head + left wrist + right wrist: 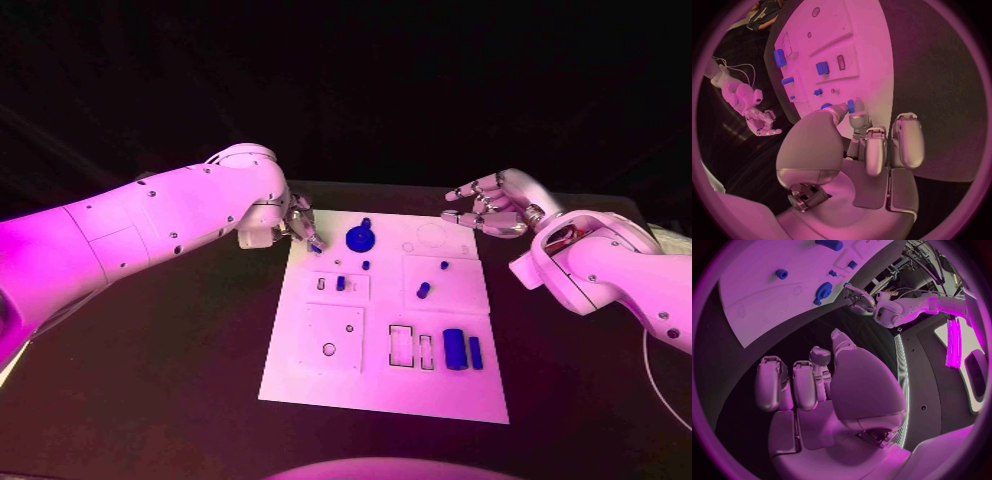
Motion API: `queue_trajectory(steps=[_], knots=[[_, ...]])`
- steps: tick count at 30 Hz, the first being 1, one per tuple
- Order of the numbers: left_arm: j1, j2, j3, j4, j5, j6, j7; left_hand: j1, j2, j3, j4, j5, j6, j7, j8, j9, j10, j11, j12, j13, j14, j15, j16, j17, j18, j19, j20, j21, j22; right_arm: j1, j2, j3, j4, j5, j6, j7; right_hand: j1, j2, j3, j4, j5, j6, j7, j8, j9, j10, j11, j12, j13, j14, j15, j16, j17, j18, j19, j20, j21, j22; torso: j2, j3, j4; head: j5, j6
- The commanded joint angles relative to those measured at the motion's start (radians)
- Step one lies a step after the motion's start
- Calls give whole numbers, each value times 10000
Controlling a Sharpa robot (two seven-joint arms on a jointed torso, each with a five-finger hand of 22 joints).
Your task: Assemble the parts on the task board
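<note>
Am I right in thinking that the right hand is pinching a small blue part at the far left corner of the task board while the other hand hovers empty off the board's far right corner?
Not quite: the hands are swapped. In the head view the left hand pinches the small blue part at the far left corner of the task board, and the left wrist view shows that part between its fingertips. The right hand hovers empty off the far right corner.

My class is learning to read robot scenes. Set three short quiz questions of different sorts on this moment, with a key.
1. True or false: the right hand holds a blue part.
2. Which hand has its fingers at a small blue part on the far corner of the task board? A left, B right.
3. Fill in: the two upright blue blocks lie at the board's near ____ side in the head view.

Key: 1 false, it holds nothing. 2 A, the left hand. 3 right.
</note>
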Motion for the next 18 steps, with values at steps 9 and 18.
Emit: queue_trajectory(steps=[9, 18], knots=[[-39, -1098, -190, 1818, 874, -1515, 410, -203, -159, 1521, -1371, 4, 26, -71, 148, 41, 197, -12, 166, 118, 1034, 26, 30, 2633, -6, 57, 25, 56, 826, -20, 0, -27, -33, -43, 244, -53, -19, 62, -62, 0, 52, 86, 18, 24, 17, 23, 9, 24, -1, 421, -11, -68, -24, 192, -84, -21, -73, -22, -14, -5, 33, 35, -14], [-317, -1511, -327, 2648, 318, -1683, 510, -258, -446, 1807, -1611, -7, 87, -106, 197, 22, 361, -50, 325, 287, 1034, -5, 30, 2633, -55, 177, -4, 228, 1014, -39, 25, -37, -58, -43, 276, -63, -20, 63, -64, 1, 54, 87, 18, 24, 17, 23, 9, 23, -3, 420, -11, -73, -32, 190, -80, -21, -71, -17, -65, -35, 102, 14, -115]])
